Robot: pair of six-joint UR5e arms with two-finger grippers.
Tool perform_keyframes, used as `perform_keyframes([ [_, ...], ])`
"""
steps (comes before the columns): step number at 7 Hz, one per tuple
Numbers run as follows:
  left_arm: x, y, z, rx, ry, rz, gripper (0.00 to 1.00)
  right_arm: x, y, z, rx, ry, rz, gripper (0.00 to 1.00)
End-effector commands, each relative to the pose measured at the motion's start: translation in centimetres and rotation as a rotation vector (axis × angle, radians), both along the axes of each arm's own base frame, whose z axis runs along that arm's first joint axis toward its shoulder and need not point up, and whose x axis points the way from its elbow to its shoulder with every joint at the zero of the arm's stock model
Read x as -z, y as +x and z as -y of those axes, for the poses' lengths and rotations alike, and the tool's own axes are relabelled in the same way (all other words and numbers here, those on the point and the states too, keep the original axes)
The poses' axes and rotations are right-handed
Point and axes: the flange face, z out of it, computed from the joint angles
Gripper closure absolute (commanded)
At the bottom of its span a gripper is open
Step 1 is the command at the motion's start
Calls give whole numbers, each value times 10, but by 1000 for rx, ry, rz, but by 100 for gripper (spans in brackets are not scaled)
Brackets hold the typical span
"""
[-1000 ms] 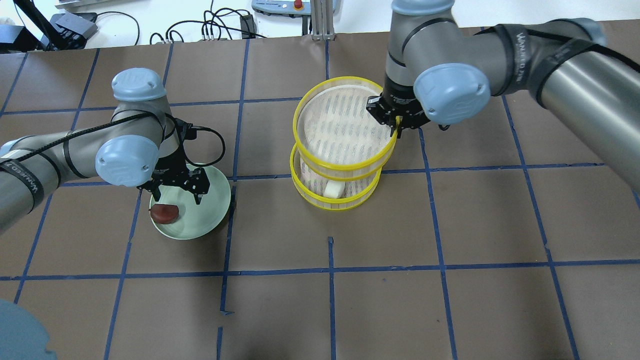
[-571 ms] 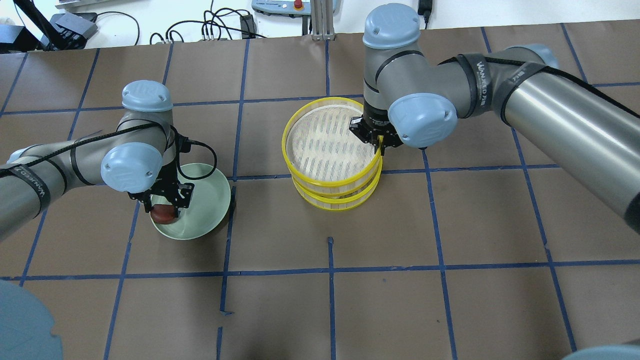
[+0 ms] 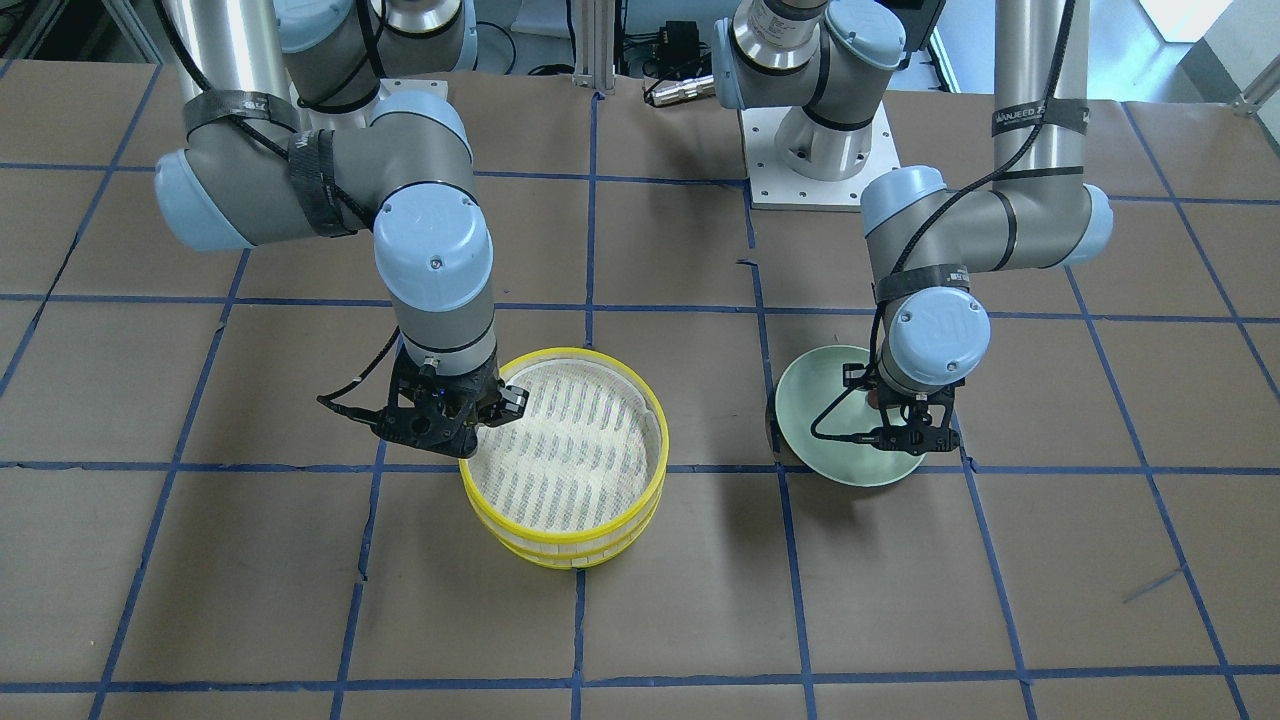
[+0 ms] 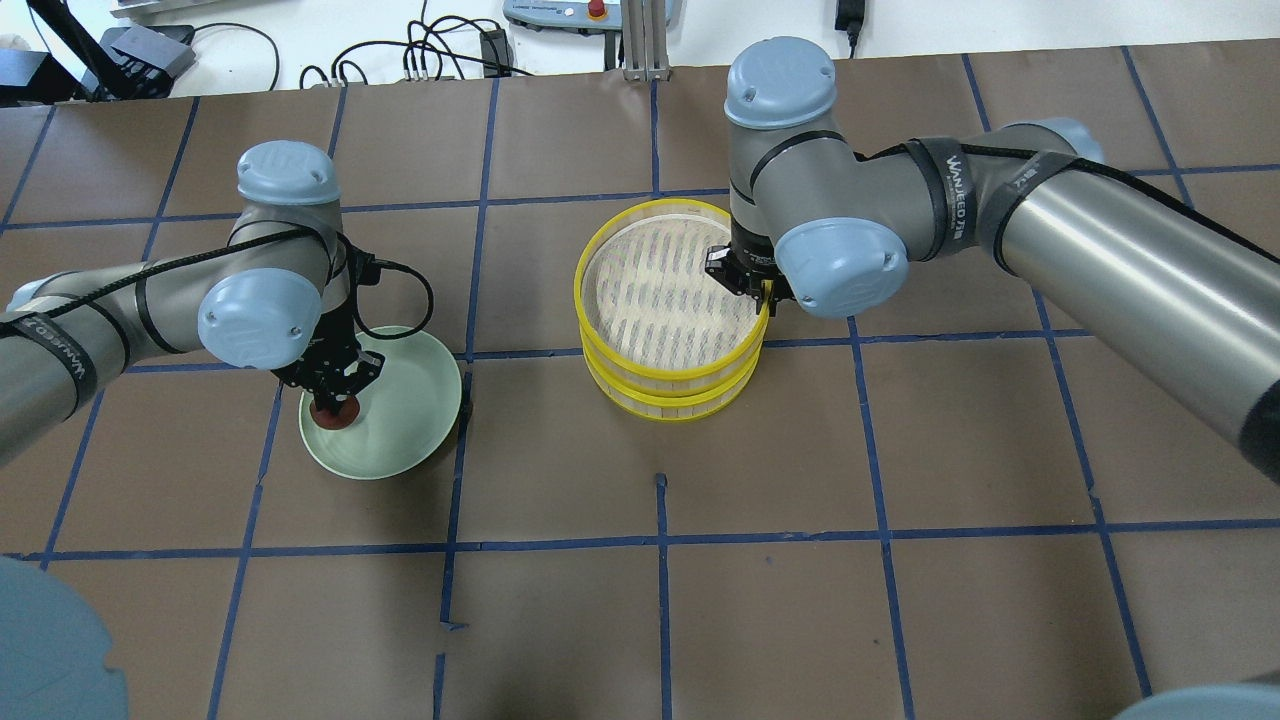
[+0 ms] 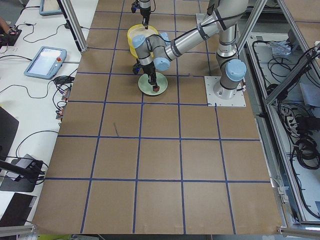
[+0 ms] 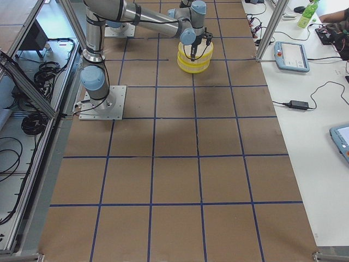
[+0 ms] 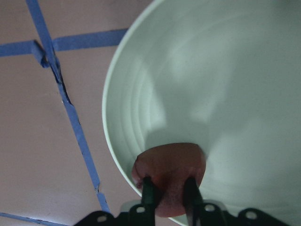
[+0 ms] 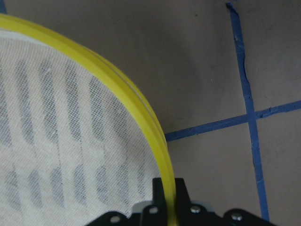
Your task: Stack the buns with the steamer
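The steamer's two yellow-rimmed tiers are stacked, the upper tier point(image 4: 650, 290) on the lower tier point(image 4: 660, 408). They also show in the front view point(image 3: 565, 455). My right gripper point(image 4: 765, 296) is shut on the upper tier's yellow rim point(image 8: 141, 113) at its right side. The white bun is hidden under the upper tier. The reddish-brown bun point(image 7: 171, 165) lies near the left rim of the pale green plate point(image 4: 410, 410). My left gripper point(image 4: 335, 405) is shut on it, one finger point(image 7: 149, 190) on each side.
The brown table surface point(image 4: 660, 600) is marked into squares by blue tape. Cables and a pendant point(image 4: 560, 12) lie beyond the far edge. An arm's base plate point(image 3: 820, 170) stands behind the green plate, on the robot's side.
My right gripper brought the upper tier left and down onto the lower tier, covering the white bun. My left gripper came down over the reddish-brown bun and closed on it.
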Motion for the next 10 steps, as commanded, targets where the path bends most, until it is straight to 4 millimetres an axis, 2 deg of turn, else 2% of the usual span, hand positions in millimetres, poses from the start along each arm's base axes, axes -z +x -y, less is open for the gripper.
perform_keyframes([
  [1, -46, -15, 21, -43, -68, -151, 98, 0, 2, 0, 6, 3, 8, 86],
  [2, -74, -29, 29, -109, -70, -285, 98, 2, 2, -1, 6, 8, 7, 84],
  [3, -93, -46, 36, -307, -48, -412, 98, 1, 0, -1, 8, 12, 6, 79],
  [4, -96, -70, 41, -494, -27, -540, 98, 4, 1, -2, 6, 19, 2, 74],
  [5, -107, -102, 42, -640, 2, -615, 98, 3, 1, -2, 6, 16, 3, 63],
  [6, -120, -126, 55, -887, 29, -709, 97, 3, 1, -2, 6, 16, 3, 53],
  [7, -122, -148, 64, -1012, 22, -748, 90, -5, -1, -2, -5, 4, -1, 30],
  [8, -109, -193, 54, -1010, 78, -716, 80, -22, -8, 2, -2, -19, -1, 21],
  [9, -105, -208, 53, -984, 73, -720, 37, -57, -29, -2, -53, -18, 1, 21],
  [10, -103, -208, 53, -982, 68, -712, 0, -89, -74, -2, -49, 6, 5, 19],
])
